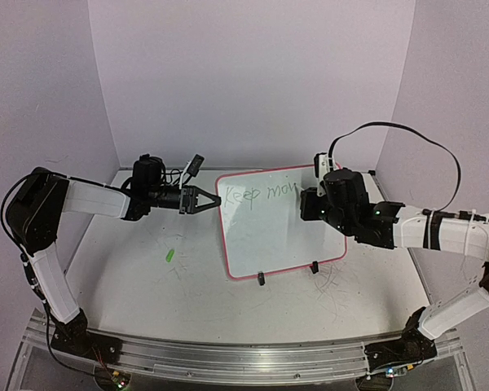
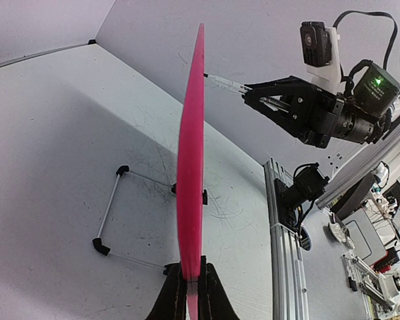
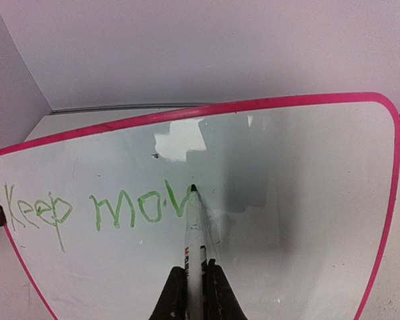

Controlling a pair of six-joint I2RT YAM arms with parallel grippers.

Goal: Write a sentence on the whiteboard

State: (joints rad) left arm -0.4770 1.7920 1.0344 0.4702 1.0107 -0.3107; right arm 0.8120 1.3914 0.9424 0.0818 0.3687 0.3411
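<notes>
The whiteboard (image 1: 269, 236) stands upright mid-table on two black feet, white with a pink-red frame. Green handwriting on it (image 3: 100, 208) reads "Keep mov", also visible in the top view (image 1: 265, 193). My left gripper (image 1: 210, 199) is shut on the board's left edge; the left wrist view shows the pink frame (image 2: 190, 173) edge-on between its jaws (image 2: 190, 288). My right gripper (image 3: 195, 283) is shut on a white marker (image 3: 195, 233), its tip touching the board at the end of the "v". The right gripper (image 1: 314, 199) is in front of the board's upper right part.
A small green marker cap (image 1: 169, 255) lies on the table left of the board. The board's wire stand (image 2: 113, 213) rests behind it. Purple walls close the back and sides. An aluminium rail (image 1: 228, 358) runs along the near edge.
</notes>
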